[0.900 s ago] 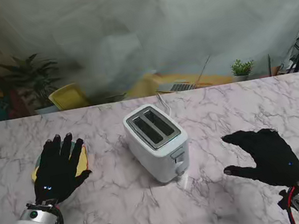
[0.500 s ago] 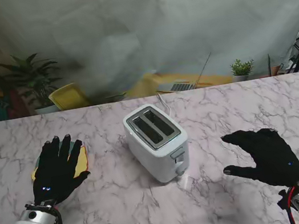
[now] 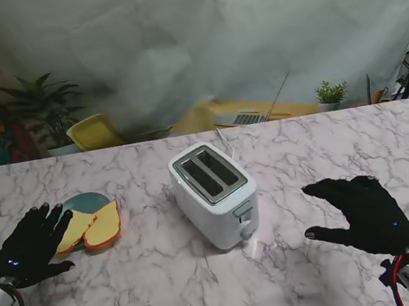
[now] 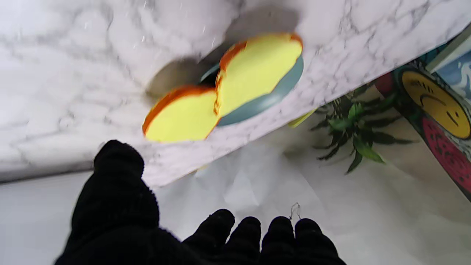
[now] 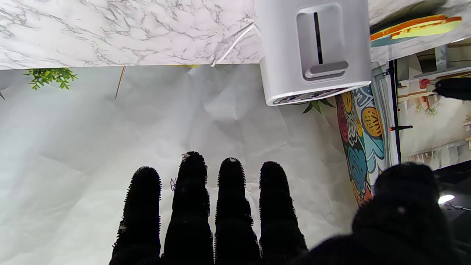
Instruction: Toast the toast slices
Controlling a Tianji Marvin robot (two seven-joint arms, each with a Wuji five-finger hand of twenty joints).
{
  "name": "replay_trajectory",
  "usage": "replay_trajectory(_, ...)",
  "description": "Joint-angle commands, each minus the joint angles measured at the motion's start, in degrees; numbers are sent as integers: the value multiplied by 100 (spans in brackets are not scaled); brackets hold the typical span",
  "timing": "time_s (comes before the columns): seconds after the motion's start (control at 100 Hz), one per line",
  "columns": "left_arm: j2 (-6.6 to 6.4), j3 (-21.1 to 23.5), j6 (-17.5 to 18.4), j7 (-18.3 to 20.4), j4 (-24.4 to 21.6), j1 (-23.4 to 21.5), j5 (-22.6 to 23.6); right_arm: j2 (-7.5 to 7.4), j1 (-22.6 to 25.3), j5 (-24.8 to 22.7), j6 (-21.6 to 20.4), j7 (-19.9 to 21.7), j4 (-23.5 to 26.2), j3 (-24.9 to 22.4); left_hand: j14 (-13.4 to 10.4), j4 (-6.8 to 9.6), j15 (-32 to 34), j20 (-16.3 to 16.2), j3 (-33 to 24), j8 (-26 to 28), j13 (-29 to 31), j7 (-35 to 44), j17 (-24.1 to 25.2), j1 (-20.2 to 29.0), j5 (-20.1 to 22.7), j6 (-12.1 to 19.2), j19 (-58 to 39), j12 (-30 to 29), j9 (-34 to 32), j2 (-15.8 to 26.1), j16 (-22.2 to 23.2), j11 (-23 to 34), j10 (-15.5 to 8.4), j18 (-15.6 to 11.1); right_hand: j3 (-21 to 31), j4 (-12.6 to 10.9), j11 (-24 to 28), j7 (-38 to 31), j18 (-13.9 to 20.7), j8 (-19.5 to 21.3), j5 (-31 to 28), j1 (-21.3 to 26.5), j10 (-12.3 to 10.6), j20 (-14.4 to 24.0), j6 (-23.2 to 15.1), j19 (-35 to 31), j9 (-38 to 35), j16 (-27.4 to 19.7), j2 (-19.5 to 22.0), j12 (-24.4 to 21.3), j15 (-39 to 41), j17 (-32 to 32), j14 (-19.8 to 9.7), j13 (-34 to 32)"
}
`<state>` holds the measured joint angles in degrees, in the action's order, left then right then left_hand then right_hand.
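Note:
Two yellow toast slices with orange crusts lie side by side on the left of the table: one (image 3: 75, 228) (image 4: 259, 70) rests on a small teal plate (image 3: 89, 201) (image 4: 257, 106), the other (image 3: 103, 225) (image 4: 182, 117) overlaps the plate's right edge. My left hand (image 3: 31, 248) (image 4: 154, 228) is just left of them, open, holding nothing. The white two-slot toaster (image 3: 214, 195) (image 5: 314, 51) stands mid-table, slots unfilled, lever (image 5: 325, 69) facing my right hand. My right hand (image 3: 359, 209) (image 5: 235, 213) hovers open to the toaster's right, fingers spread.
The toaster's white cord (image 3: 224, 143) runs off the far table edge. Behind the table are a yellow chair (image 3: 94, 132), a potted plant (image 3: 331, 92), a laptop (image 3: 250, 118) and a leafy plant (image 3: 42, 106).
My left hand has pulled back off the toast slices toward the left and nearer to me, uncovering both slices and the plate. The right hand and toaster have not moved.

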<state>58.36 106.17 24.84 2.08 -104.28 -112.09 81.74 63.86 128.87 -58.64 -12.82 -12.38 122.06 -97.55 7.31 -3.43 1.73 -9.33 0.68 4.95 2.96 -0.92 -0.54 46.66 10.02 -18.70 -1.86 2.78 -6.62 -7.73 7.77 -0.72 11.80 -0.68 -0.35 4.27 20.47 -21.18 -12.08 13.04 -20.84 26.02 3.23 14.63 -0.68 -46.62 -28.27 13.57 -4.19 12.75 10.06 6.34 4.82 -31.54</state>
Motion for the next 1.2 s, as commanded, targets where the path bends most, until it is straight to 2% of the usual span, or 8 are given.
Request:
replay_trajectory(0.0, -92, -38, 19, 213, 280, 187, -18, -7, 14, -3, 3, 44, 16, 18, -40, 182, -198, 173, -32, -156, -141, -141, -34, 196, -216, -240, 237, -148, 248, -159, -96, -164, 86, -346, -75, -117, 41, 37, -115, 114, -87, 167, 14, 71, -39, -25, -22, 60, 254, 47, -31, -24, 3, -34)
replay_trajectory(0.14, -197, -200, 378, 612, 811, 653, -115, -6, 27, 0, 15, 50, 23, 17, -62, 266, -239, 288, -229, -251, -173, -172, -34, 652, -225, -279, 269, -185, 247, -351, -160, -162, 123, -387, -77, -117, 45, 33, -119, 116, -92, 163, 22, 72, -45, -26, -26, 61, 255, 49, -30, -21, 6, -35)
replay_trajectory(0.19, -233, -261, 481, 735, 978, 808, -105, -3, 37, 1, 14, 35, 24, 12, -67, 291, -245, 516, -345, -495, -185, -176, -38, 675, -204, -296, 244, -217, 249, -399, -257, -151, 140, -397, -78, -116, 44, 34, -121, 116, -92, 159, 18, 73, -42, -26, -24, 62, 256, 49, -29, -22, -1, -39)
replay_trajectory(0.52, -378, -586, 851, 1187, 1659, 1472, -102, 12, 84, 21, 25, -31, 23, -33, -79, 273, -306, 554, -430, -548, -223, -184, 80, 724, -213, -286, 171, -213, 248, -441, -300, -153, 133, -417, -77, -116, 43, 35, -120, 116, -97, 155, 25, 75, -45, -25, -49, 64, 258, 47, -28, -21, 6, -46)
replay_trajectory(0.65, -427, -653, 974, 1354, 1812, 1584, -13, 16, 90, 35, 25, -44, 17, -43, -21, 258, -364, 697, -457, -582, -244, -206, 139, 665, -211, -298, 299, -212, 250, -420, -490, -153, 161, -364, -76, -116, 41, 36, -123, 116, -98, 156, 22, 75, -48, -24, -53, 64, 261, 46, -30, -23, 9, -46)
replay_trajectory(0.82, -492, -743, 1090, 1360, 1993, 1705, 248, 14, 79, 53, 28, -18, 11, -38, -21, 257, -380, 755, -496, -589, -259, -212, 151, 721, -215, -280, 315, -212, 249, -407, -583, -153, 141, -357, -74, -116, 38, 37, -124, 116, -98, 151, 15, 76, -47, -21, -60, 66, 278, 45, -30, -25, -5, -53)
replay_trajectory(1.04, -592, -977, 1057, 983, 2300, 1897, 732, 13, 74, 71, 34, 7, 12, -36, -25, 257, -362, 829, -634, -583, -251, -204, 144, 1015, -210, -250, 320, -211, 246, -430, -640, -153, 94, -360, -78, -115, 37, 36, -124, 116, -102, 140, 11, 78, -51, -22, -64, 66, 287, 45, -33, -21, -2, -49)
replay_trajectory(1.19, -631, -1211, 844, 657, 2589, 2049, 842, 14, 72, 83, 35, 12, 12, -37, -58, 264, -338, 846, -795, -563, -240, -185, 135, 1328, -207, -188, 301, -211, 241, -474, -625, -152, 28, -379, -78, -115, 38, 35, -126, 117, -106, 138, 6, 80, -49, -22, -78, 68, 292, 46, -30, -18, 5, -62)
